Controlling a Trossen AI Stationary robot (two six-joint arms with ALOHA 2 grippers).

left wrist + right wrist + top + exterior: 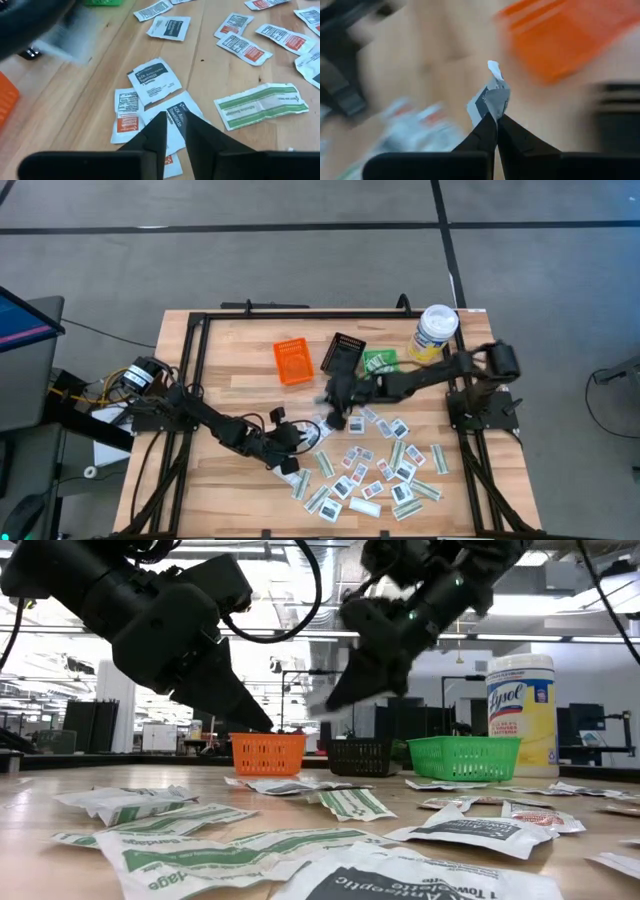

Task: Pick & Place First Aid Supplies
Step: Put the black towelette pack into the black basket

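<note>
Low view, foreground: first aid packets (200, 840) lie scattered flat across the wooden table (40, 840), filling the lower half of the frame; in the high view they cluster at lower centre-right. Most are still unsorted, so by this evidence the task is at an early or middle stage.

Middle ground: the left gripper (174, 131), fingers parted a little and holding nothing, hangs over a small overlapping heap of white packets (152, 82).

The right gripper (496, 120) is pinched shut on a white packet with dark print (490, 97), lifted clear of the table; its long axis runs up from the fingertips, free end uppermost.

Background: the orange bin (267, 753), black bin (360, 756) and green bin (464, 756) stand in a row; their contents cannot be told.
</note>
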